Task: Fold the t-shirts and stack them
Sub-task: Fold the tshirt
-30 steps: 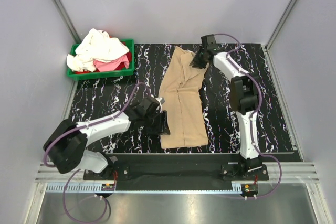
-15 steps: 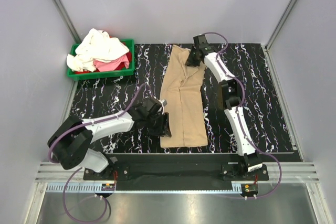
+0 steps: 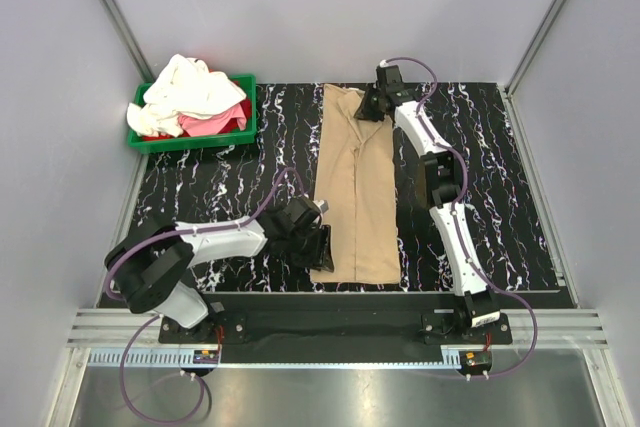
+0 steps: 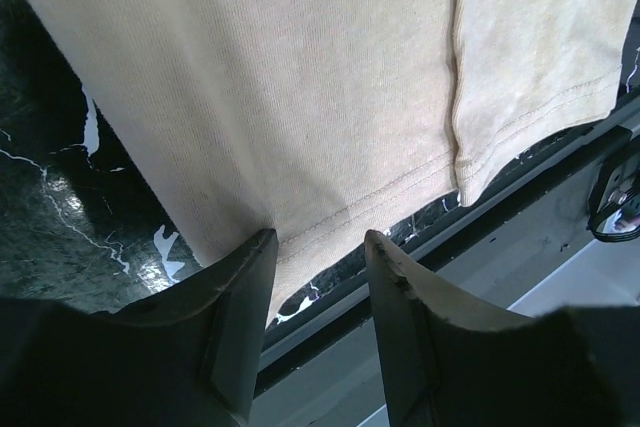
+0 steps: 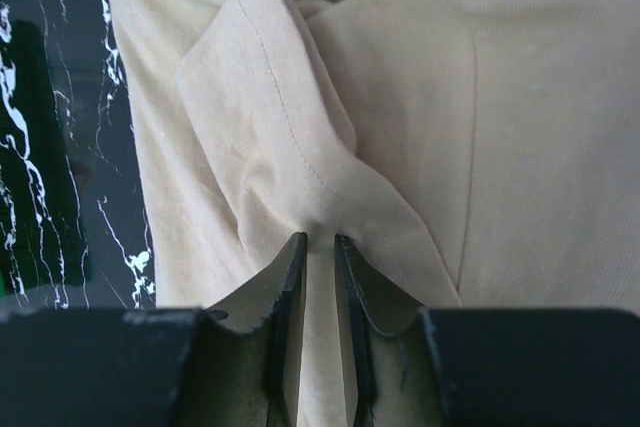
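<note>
The right gripper is at a raised fold of the tan t-shirt, its two fingers slightly apart with the cloth lying loose under them. From above, that right gripper sits at the far end of the shirt, on its right-hand side, with the arm stretched long over the black marbled table. The left gripper stands spread: its fingers are apart, and the hem at the shirt's near left corner runs across the gap, with nothing squeezed. From above, the left gripper lies low against the shirt's near left edge. The tan t-shirt lies flat as a long narrow strip running from the far side of the table towards the near edge, about the middle, with a fold line down its length. In the far left corner a green bin holds a heap of white clothes over a pink cloth, well apart from the shirt.
</note>
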Controlling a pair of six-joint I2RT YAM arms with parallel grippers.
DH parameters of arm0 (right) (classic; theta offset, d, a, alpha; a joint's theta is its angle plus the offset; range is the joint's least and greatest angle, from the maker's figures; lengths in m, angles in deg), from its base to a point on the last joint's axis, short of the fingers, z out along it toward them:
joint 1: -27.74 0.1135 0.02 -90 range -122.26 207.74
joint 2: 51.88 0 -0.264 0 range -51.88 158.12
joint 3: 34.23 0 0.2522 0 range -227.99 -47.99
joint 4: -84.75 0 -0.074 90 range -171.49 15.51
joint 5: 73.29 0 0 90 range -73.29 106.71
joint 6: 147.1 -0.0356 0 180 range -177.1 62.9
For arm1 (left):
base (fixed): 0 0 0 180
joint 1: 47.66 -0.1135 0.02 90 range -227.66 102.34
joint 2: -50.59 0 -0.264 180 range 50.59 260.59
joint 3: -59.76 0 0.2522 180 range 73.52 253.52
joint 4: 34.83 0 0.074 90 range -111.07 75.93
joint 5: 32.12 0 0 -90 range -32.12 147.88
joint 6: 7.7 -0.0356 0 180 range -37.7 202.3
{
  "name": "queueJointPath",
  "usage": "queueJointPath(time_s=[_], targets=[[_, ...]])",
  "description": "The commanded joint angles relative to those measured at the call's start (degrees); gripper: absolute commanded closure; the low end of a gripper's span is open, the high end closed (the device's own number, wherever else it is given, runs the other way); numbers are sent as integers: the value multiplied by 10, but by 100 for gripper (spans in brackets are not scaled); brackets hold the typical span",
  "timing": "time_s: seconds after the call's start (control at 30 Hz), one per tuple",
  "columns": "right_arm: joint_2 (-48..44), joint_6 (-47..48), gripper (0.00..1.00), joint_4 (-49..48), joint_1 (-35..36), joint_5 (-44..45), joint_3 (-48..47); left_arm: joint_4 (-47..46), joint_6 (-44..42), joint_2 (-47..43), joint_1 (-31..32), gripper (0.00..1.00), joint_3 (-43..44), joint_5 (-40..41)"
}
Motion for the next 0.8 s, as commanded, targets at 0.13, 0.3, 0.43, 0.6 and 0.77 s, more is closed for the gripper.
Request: queueJointPath(time_s=[0.13, 0.3, 0.43, 0.6, 0.77], targets=[[25, 2, 75, -70, -12, -50, -19, 60, -1, 9, 16, 52, -38, 71], [11, 3, 71, -83, -13, -75, -20, 96, -16, -13, 16, 51, 10, 72], [-50, 4, 62, -88, -16, -56, 17, 157, -32, -67, 15, 46, 65, 97], [-115, 10, 54, -95, -29, -52, 31, 213, -79, -99, 12, 42, 149, 121], [-232, 12, 48, -94, -36, -37, 105, 230, -97, -138, -6, 39, 168, 119]])
